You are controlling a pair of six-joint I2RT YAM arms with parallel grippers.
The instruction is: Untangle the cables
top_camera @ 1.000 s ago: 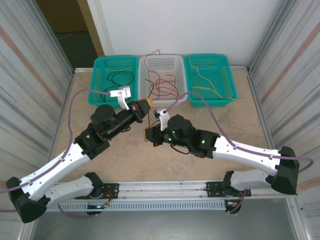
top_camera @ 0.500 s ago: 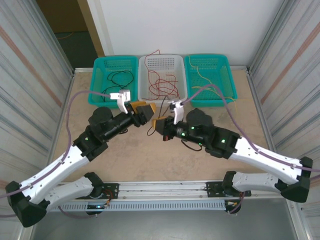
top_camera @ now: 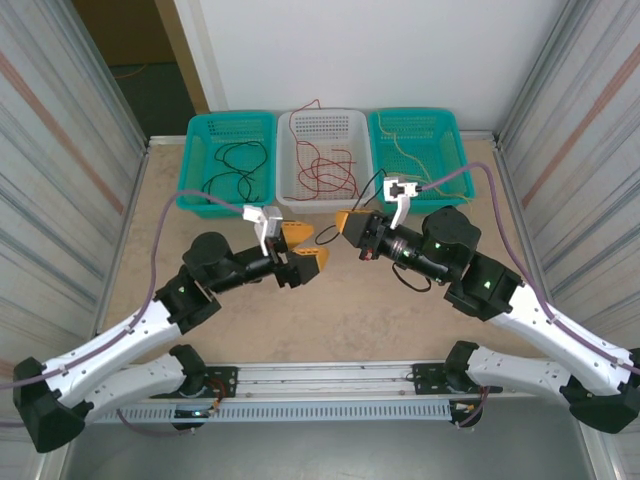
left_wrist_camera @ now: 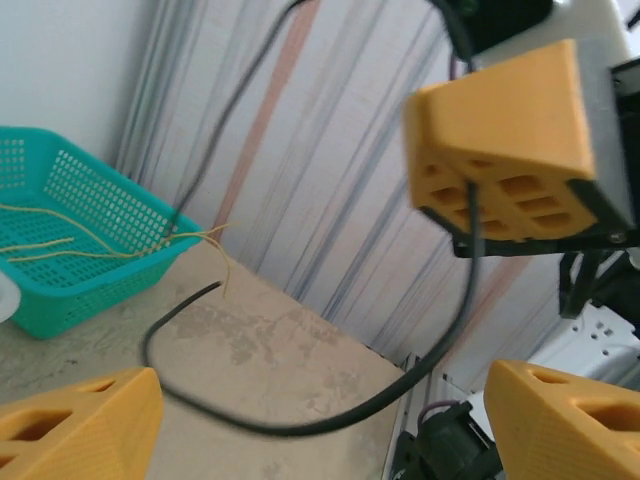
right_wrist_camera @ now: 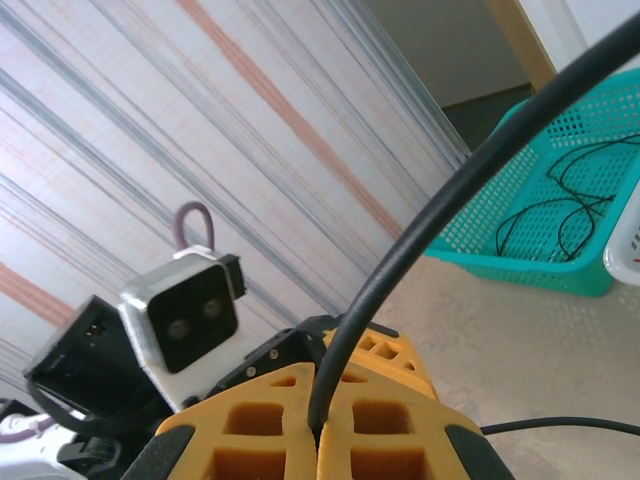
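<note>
**Clamped on one black cable (right_wrist_camera: pixel 440 200)**

Grips it in the right gripper (top_camera: pixel 347 222), just right of centre in the overhead view, with both orange fingers (right_wrist_camera: pixel 200 440) pressed flat together on the strand. Holds the left gripper (top_camera: pixel 306 246) spread wide, just left of centre, empty, near the right one without touching. Lets the strand hang from the pinch at upper right of the left wrist view, loop low and end loose above the table (left_wrist_camera: pixel 290 330). Shows three baskets along the top of the overhead view: left teal basket (top_camera: pixel 232 116) with black cables (top_camera: pixel 245 157), white basket (top_camera: pixel 345 113) with red cables (top_camera: pixel 325 172), right teal basket (top_camera: pixel 415 112) with pale yellow cables (top_camera: pixel 398 148); strands inside too tangled to count
</note>
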